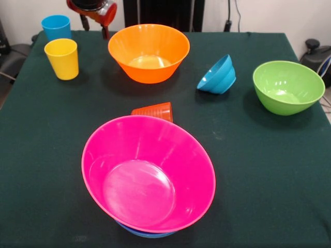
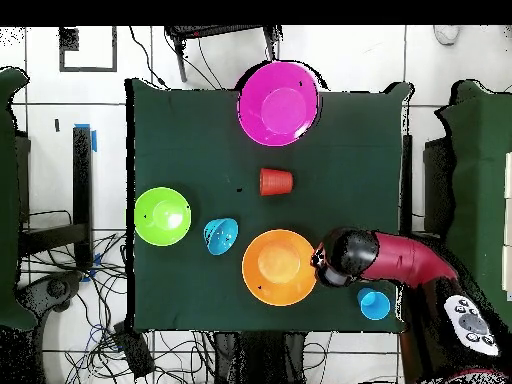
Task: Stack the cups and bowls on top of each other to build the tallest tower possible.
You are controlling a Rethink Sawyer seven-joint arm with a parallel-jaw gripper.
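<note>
Seven bowls and cups sit spread over a dark green cloth-covered table [image 1: 269,170], and an eighth piece hides under the big one. Nearest the front camera stands the tower [image 1: 150,175]: a large pink bowl tilted over a blue bowl [image 1: 142,232] whose rim just peeks out below. Just behind it, touching or nearly so, lies the ribbed orange-red cup [image 1: 154,110], on its side. Farther back, the large orange bowl [image 1: 148,52] stands upright; to its right a small ridged blue bowl [image 1: 217,75] lies tipped on its side, and at the right sits the green bowl [image 1: 288,86], upright. At the far left the yellow cup [image 1: 62,58] stands just in front of the sky blue cup [image 1: 56,27]. The gripper [image 1: 93,23] hangs just beside the orange bowl's far left rim; its jaws are apart. White tiled floor [image 2: 110,110] with tangled cables [image 2: 170,345] surrounds the table.
</note>
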